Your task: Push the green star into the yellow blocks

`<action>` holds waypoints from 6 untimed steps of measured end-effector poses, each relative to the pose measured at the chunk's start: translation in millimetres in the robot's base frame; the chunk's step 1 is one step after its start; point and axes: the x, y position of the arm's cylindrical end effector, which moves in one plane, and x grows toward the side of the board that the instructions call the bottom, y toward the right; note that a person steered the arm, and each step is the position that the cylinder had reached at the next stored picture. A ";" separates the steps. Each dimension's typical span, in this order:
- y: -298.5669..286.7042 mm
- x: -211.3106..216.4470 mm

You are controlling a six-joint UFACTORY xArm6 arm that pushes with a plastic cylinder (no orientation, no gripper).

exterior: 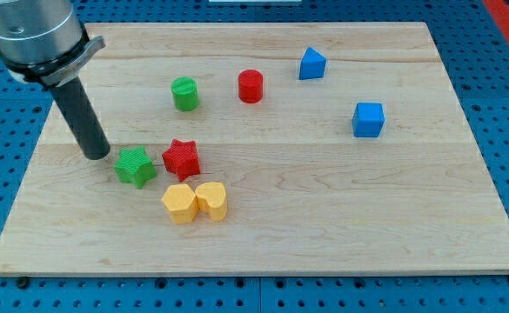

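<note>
From my remote seat I see my tip (97, 155) resting on the wooden board (324, 226) just to the 9 o'clock side of the green star (135, 166), close beside it though I cannot tell whether they actually touch. This arm carries no claw at all, only the straight dark rod, so there is nothing to be apart or clamped. The green star sits in the left-centre of the board, with the red star (182, 158) just beside it at its 3 o'clock. The two yellow blocks lie at about 4 o'clock from the green star, near but apart from it: a yellow hexagonal block (179, 203) and a yellow rounded block (211, 200) pressed against each other, side by side. Further up the board, at roughly 1 o'clock from the green star, stands a green cylinder (184, 93), with a red cylinder (251, 86) to its 3 o'clock. Well apart at 2 o'clock are a blue wedge-like block (311, 63) and a blue cube (368, 119).
</note>
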 end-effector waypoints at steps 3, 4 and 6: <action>101.2 20.9; 106.1 44.8; 83.8 10.9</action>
